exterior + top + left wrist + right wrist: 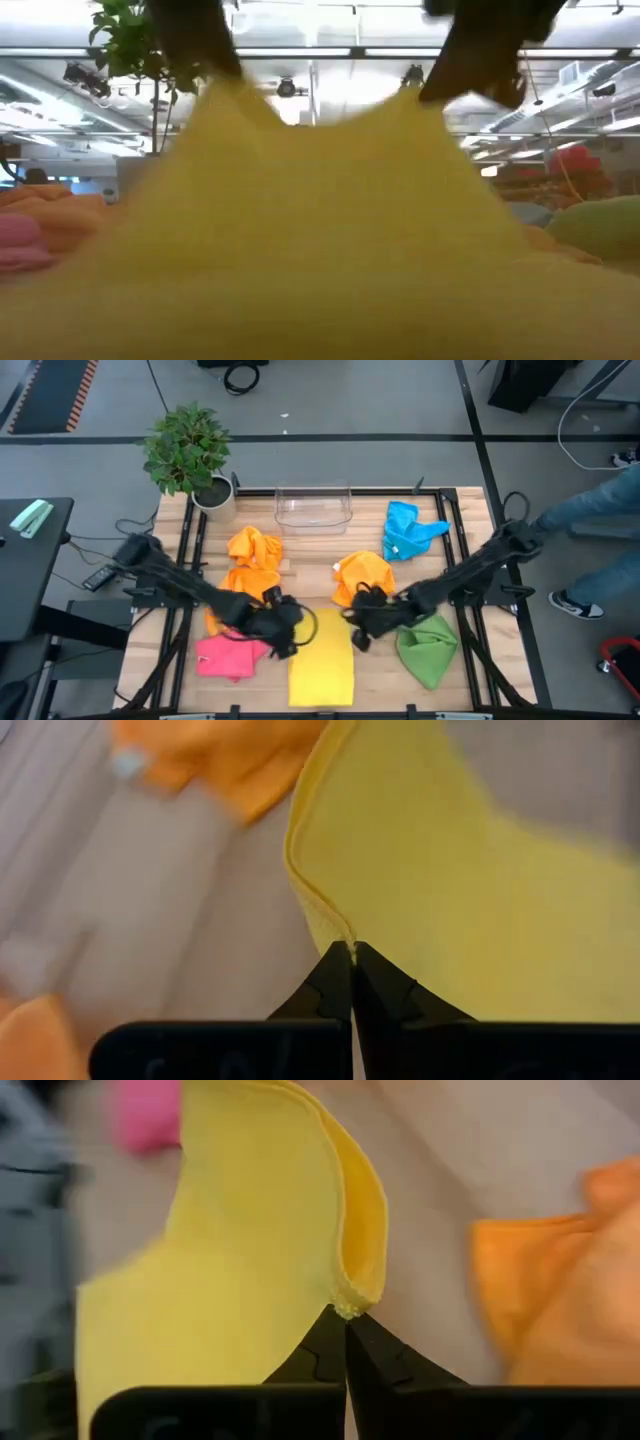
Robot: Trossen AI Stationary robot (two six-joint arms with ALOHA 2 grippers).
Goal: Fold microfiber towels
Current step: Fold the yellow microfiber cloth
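Observation:
The yellow towel (321,660) lies near the table's front edge, between the pink towel (232,657) and the green towel (428,648). My left gripper (289,624) and my right gripper (357,626) are each shut on one of its far corners. In the low view the yellow towel (320,240) rises in two peaks to the grippers. Two orange towels (254,552) (362,574) and a blue towel (408,530) lie crumpled farther back. My left gripper pinches the yellow towel's far left corner (338,932) between its two fingertips, at the hemmed edge. The fingers slant down from the left. The corner is lifted, and the towel's near part stays on the table. My right gripper pinches the far right corner (352,1298) between its two fingertips, where the hem curls over on itself. The fingers slant down from the right. The corner stands raised off the table, and the cloth sags between the two grippers.
A clear plastic bin (313,506) stands at the table's far middle. A potted plant (190,455) is at the far left corner. A person's legs (590,550) show beyond the right edge.

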